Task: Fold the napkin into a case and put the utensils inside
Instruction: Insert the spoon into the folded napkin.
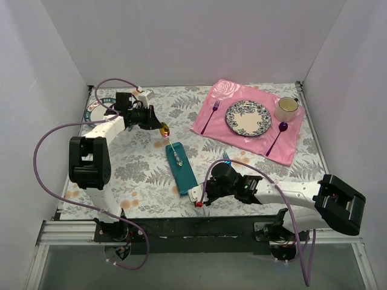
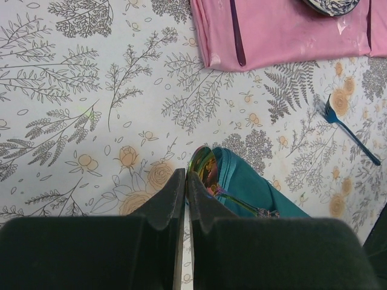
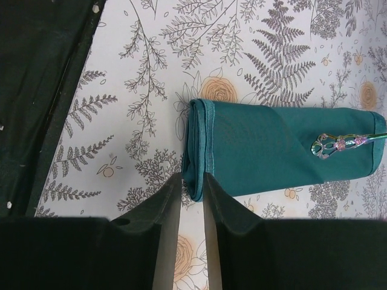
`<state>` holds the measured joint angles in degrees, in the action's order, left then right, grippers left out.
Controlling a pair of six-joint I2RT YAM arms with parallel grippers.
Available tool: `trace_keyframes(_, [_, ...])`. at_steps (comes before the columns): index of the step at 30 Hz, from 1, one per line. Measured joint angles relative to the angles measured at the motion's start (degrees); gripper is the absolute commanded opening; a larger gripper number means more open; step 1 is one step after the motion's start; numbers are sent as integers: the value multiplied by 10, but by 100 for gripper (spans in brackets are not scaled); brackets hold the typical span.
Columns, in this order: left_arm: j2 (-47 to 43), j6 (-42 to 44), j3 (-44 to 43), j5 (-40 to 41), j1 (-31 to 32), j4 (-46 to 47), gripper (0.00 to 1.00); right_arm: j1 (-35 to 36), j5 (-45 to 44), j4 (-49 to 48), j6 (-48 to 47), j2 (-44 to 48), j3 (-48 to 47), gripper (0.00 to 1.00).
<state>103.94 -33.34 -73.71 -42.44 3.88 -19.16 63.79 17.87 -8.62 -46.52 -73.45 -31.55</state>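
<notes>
Right wrist shows my right tool [image 3: 193, 179] closing on the case [image 3: 272, 145] at its near hem, soft and probably slippery cloth, while my left tool [image 2: 185, 173] sits closed on 1 spoon [image 2: 202, 164].

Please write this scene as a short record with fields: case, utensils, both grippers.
case: narrow folded teal cloth pouch, flat
spoon: iridescent rainbow metal spoon, along the pouch, bowl past its far end
fork: slim blue metal fork, apart from the pouch
left gripper: shut on the spoon bowl
right gripper: closing on the pouch's near end
</notes>
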Motion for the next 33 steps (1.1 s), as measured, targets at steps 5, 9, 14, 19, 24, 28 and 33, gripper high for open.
trace_keyframes(5, [8,6,3,1,1,19,0,3,4,-42,-19,-5,28,23])
trace_keyframes(9, [8,8,7,2,1,33,0,12,12,-61,-35,-17,37,21])
trace_keyframes(14, [9,12,9,5,3,43,0,18,16,-84,-52,-46,40,16])
trace_keyframes(19, [9,17,9,5,5,46,0,19,11,-100,-65,-74,42,13])
trace_keyframes(24, [11,21,10,6,8,49,0,19,5,-112,-75,-89,52,12])
trace_keyframes(28, [14,23,21,6,9,59,0,19,2,-129,-76,-102,52,11])
trace_keyframes(33, [18,20,31,0,12,67,0,19,2,-148,-76,-113,51,10])
